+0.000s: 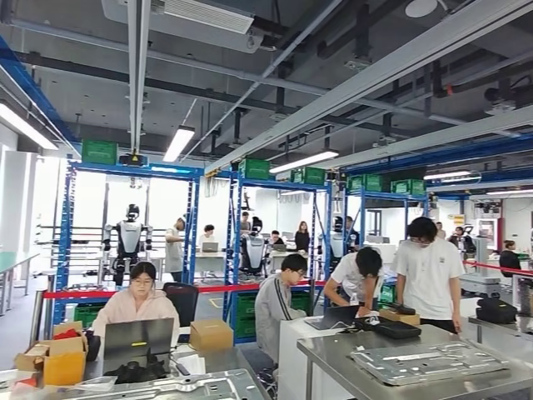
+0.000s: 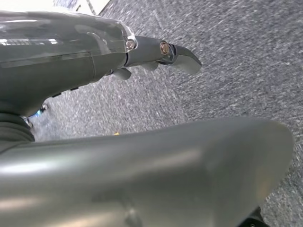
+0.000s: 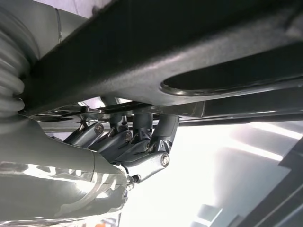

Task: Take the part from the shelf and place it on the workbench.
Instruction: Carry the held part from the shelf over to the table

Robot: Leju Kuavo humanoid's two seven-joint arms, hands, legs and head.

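Note:
In the right wrist view my right hand [image 3: 136, 146] has its fingers curled up against the edge of a dark flat metal part [image 3: 178, 52] with a long slot in it, and it grips that part. My left hand [image 2: 107, 56] hangs over grey carpet with its fingers [image 2: 178, 54] stretched out and nothing in them. In the head view a steel workbench [image 1: 326, 350] stands at the lower right, with a flat silver sheet-metal part [image 1: 427, 362] lying on it.
A second silver sheet part [image 1: 188, 387] lies on a table at the bottom left, beside cardboard boxes [image 1: 60, 358] and a laptop [image 1: 138, 337]. Several people sit or stand around the tables. Blue racks [image 1: 188, 217] and a red barrier tape [image 1: 126, 292] stand behind them.

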